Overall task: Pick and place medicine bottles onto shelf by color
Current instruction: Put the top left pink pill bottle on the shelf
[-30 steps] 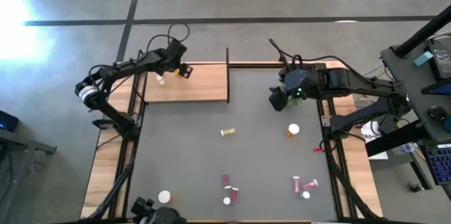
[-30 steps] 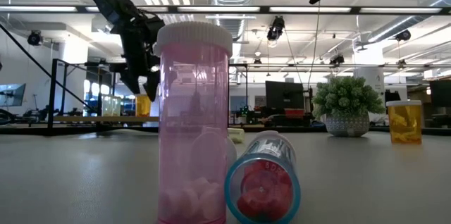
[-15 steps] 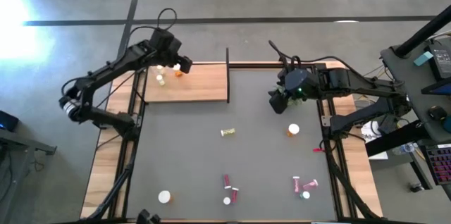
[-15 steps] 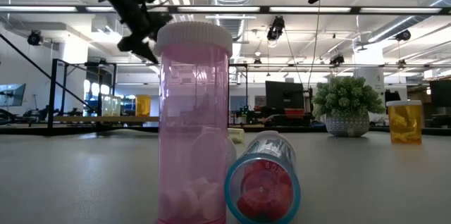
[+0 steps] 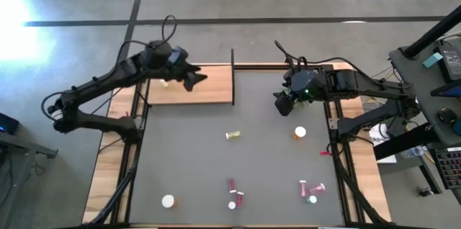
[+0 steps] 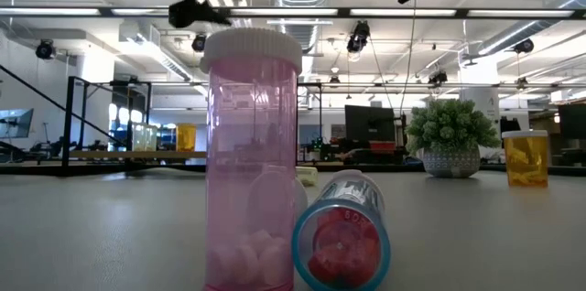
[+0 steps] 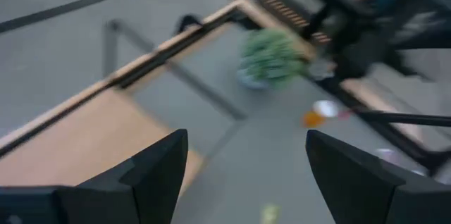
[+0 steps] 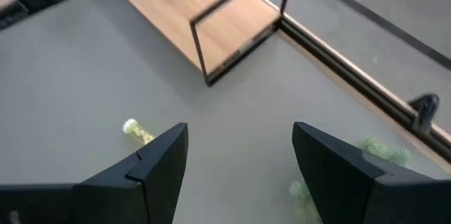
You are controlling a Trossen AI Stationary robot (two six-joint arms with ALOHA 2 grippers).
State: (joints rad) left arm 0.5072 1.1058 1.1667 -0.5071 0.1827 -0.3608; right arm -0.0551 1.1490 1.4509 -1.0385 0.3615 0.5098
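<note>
The shelf [image 5: 209, 88], a light-wood board with a thin black post [image 5: 233, 57], lies at the mat's far left. A pale medicine bottle [image 5: 164, 83] stands on it; the low view shows an orange one [image 6: 186, 135] and a yellowish one [image 6: 144, 135] there. My left gripper [image 5: 194, 79] hovers open above the shelf, holding nothing. My right gripper [image 5: 281, 106] hangs open over the mat's far right. On the mat lie a yellowish bottle [image 5: 233, 135], an orange one [image 5: 300, 133], a white-capped one [image 5: 168, 201] and several pink ones [image 5: 236, 199].
A small green plant [image 6: 450, 135] stands on the mat under my right gripper. In the low view, an upright pink bottle [image 6: 252, 158] and a lying one [image 6: 341, 236] stand close to the camera. A small red item [image 5: 325, 153] lies at the mat's right edge.
My left gripper has risen from the bottles on the shelf and swung toward the table's right along the shelf, tipping up from pointing down to a steep slant. It stays open. An orange bottle stands on the shelf where the gripper was.
</note>
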